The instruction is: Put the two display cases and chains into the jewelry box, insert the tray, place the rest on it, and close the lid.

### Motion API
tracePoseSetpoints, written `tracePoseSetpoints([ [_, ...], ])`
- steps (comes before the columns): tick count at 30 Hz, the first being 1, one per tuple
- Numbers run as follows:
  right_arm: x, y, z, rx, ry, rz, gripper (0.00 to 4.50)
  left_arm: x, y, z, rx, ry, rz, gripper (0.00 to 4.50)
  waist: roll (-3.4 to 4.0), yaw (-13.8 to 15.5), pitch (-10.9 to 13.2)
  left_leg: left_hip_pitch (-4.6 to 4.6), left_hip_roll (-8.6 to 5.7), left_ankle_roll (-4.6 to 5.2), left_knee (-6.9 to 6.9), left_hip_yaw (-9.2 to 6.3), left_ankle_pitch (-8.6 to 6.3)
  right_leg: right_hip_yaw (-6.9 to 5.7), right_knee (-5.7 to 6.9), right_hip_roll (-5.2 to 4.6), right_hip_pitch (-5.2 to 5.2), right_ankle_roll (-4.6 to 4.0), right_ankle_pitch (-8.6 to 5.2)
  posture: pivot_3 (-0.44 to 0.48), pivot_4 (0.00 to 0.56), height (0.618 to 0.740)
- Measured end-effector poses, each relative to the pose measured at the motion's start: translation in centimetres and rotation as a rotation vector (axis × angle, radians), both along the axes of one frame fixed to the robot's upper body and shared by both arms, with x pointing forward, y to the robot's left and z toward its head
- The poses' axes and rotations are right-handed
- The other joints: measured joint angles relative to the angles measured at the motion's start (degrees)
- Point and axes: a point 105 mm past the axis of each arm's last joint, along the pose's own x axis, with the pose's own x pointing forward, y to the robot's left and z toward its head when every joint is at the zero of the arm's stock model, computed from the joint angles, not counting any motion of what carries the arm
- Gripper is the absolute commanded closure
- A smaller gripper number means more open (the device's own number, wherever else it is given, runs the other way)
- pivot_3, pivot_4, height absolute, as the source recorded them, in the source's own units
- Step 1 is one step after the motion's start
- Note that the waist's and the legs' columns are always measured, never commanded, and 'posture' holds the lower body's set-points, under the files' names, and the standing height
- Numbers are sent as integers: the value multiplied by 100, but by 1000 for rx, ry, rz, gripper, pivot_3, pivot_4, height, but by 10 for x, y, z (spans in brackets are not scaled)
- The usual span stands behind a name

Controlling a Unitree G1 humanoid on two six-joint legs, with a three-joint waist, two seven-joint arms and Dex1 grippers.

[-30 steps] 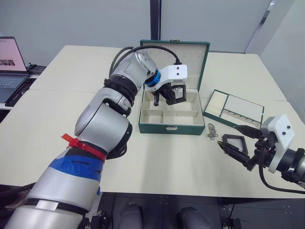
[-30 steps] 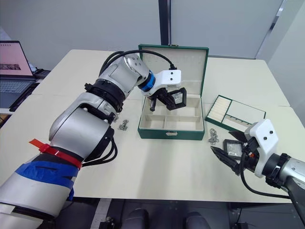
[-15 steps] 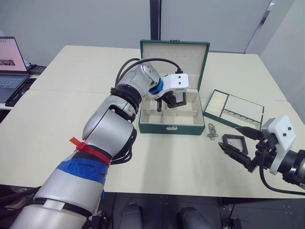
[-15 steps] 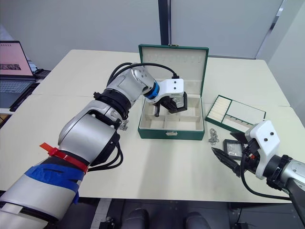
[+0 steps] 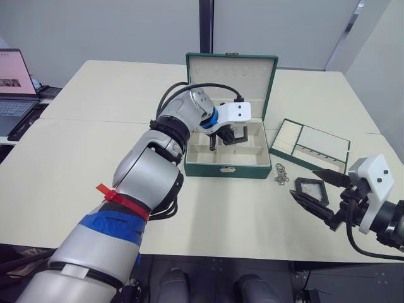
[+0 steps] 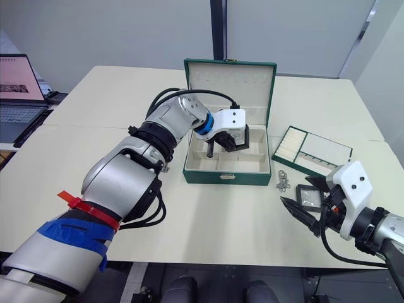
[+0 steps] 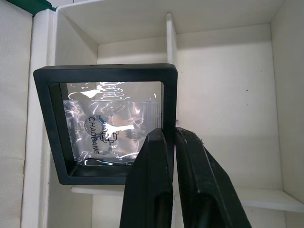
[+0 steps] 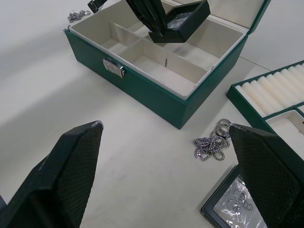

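The left gripper (image 7: 164, 142) is closed on one edge of the first display case (image 7: 107, 123); the frame is pinched between the jaws. The case is held tilted just above a rear compartment of the jewelry box (image 5: 224, 165), over a cream divider, presumably so that it can be lowered flat into the cell without catching the partition. The lid (image 5: 231, 76) stands upright at the back, leaving the interior fully accessible.

The right gripper (image 8: 166, 156) is held low over the desk (image 5: 76, 164) with its jaws spread wide and nothing grasped. The second display case (image 5: 312, 188) lies flat on the desk just beside it, and one chain (image 8: 211, 142) lies between that case and the front right corner of the box. This stance is judged to be a preparation for picking up the second case. A further chain (image 8: 76, 15) lies to the left of the box's front left corner. The tray (image 5: 309, 144) rests on the desk to the right of the box, not yet inserted.
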Motion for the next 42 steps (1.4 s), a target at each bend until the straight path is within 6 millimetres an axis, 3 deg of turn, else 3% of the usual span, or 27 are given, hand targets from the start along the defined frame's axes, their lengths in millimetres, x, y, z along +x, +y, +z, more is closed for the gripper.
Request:
tracePoseSetpoints([
  [21,2,-9,6,-14,-33,-58,0,-1,0,-1,2,6,-2,4476,1,1,-1,0,0,0,0,-1,1,-1,0,0,1,0,0,0,150,740],
  [30,2,-9,6,-14,-34,-60,0,-3,1,-5,8,37,-2,1853,2,0,-1,0,0,1,0,-2,1,-2,1,0,1,0,0,0,150,740],
  [37,3,-6,6,-13,-37,-48,0,-6,7,-1,-32,101,6,1853,2,-7,-1,0,0,1,0,-2,2,-3,1,0,1,0,0,0,150,740],
  [42,6,-1,8,-4,-44,-19,0,-8,20,19,-177,166,13,1853,4,-15,-2,0,1,1,0,-3,3,-4,3,0,-1,0,0,0,150,740],
])
